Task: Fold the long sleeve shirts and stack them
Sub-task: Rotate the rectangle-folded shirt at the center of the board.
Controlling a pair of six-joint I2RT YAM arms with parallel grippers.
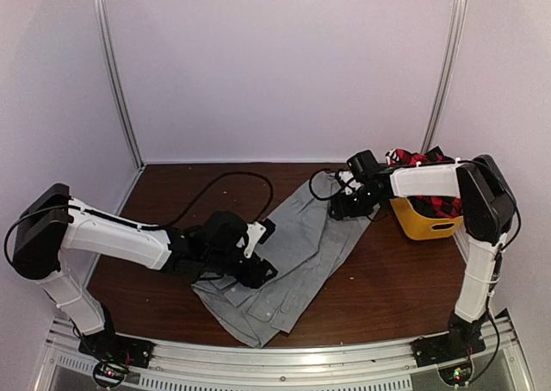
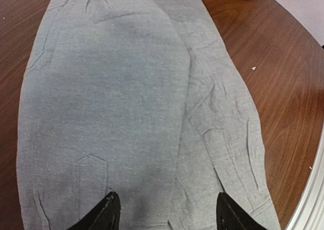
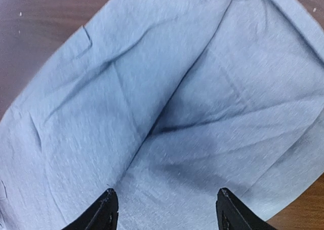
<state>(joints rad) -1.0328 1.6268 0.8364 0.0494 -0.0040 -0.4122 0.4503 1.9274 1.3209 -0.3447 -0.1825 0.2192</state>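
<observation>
Across the middle of the worktop, from the near edge toward the far right corner, lies the light-grey shirt [image 1: 297, 245]. The left gripper [image 2: 164, 202] hangs over its near end and the right gripper [image 3: 164, 202] over its far end, both with fingers apart. A red-and-black plaid shirt [image 1: 441, 205] sits in the yellow tub [image 1: 422, 226] by the right edge.

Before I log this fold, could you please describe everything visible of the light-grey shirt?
The light-grey shirt is soft, wrinkled woven cloth lying flat on the brown table, stretched diagonally from near left to far right, layers overlapping lengthwise. Two pointed plackets show. The left gripper and right gripper, both open, are over it; contact unclear.
</observation>
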